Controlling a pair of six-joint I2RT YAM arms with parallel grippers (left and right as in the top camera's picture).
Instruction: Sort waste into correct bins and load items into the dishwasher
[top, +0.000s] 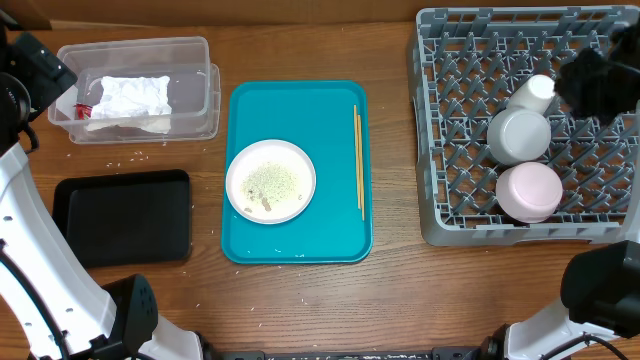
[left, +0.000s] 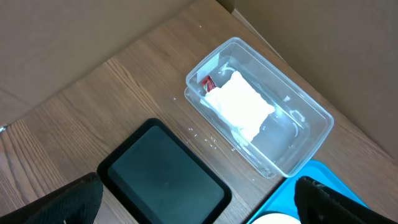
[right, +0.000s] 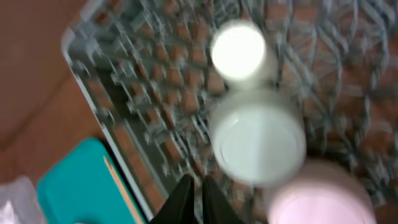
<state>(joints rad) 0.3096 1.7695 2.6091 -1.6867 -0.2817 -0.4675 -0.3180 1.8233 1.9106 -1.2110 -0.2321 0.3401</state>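
Grey rack (right: 124, 74) blurs beneath my right pincer (right: 197, 199), tips together and empty, above the cup (right: 238, 51), grey bowl (right: 258, 137) and pink bowl (right: 311, 193) inside it. My left pincer (left: 199, 186) spreads wide, empty, near the tub (left: 295, 152) holding the napkin (left: 239, 102).

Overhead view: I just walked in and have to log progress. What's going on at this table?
Two robot arms are clearing a meal. The napkin and red wrapper lie in the clear tub; the cup, grey bowl and pink bowl sit in the dish rack. The plate with food grains and the chopsticks wait on the teal tray. The left gripper has its jaws open, the right gripper shut; neither holds anything.
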